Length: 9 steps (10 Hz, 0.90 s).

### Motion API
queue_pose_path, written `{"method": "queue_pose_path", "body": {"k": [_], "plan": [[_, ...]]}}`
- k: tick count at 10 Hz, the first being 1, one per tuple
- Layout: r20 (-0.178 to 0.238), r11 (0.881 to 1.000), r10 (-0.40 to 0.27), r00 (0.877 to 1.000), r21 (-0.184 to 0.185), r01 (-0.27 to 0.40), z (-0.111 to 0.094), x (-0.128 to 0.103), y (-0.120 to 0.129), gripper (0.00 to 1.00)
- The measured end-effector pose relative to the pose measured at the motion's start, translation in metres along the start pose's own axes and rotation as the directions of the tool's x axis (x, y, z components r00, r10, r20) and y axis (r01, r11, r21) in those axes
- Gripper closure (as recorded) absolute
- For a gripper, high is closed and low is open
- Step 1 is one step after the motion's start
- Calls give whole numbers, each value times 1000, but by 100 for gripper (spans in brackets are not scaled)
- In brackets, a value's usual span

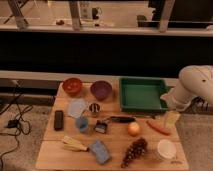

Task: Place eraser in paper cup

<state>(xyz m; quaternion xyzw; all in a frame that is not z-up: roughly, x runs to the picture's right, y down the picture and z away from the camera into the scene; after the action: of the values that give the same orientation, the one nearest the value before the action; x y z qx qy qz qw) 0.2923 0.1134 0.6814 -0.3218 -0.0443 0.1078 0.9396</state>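
My gripper [171, 118] hangs over the right edge of the wooden table [117, 159], just off the front right corner of the green tray [142, 94]. It shows only as a pale blur, so I cannot tell whether it is clenched or released. My arm is cut off by the right border.

The eraser [58, 120] lies flat at the table's left edge, well apart from me. The paper cup [166, 149] stands upright at the front right corner, near the grapes [134, 150]. I cannot identify the small dark item [100, 127] beside the blue cup [82, 124].
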Motion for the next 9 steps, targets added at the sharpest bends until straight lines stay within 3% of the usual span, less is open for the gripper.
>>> {"method": "queue_pose_path", "body": {"k": [6,9], "plan": [[1,1000,-4,1000,-2,4,0,-1,1,6],[13,998,-59,998,-21,59,4,-26,20,6]]}}
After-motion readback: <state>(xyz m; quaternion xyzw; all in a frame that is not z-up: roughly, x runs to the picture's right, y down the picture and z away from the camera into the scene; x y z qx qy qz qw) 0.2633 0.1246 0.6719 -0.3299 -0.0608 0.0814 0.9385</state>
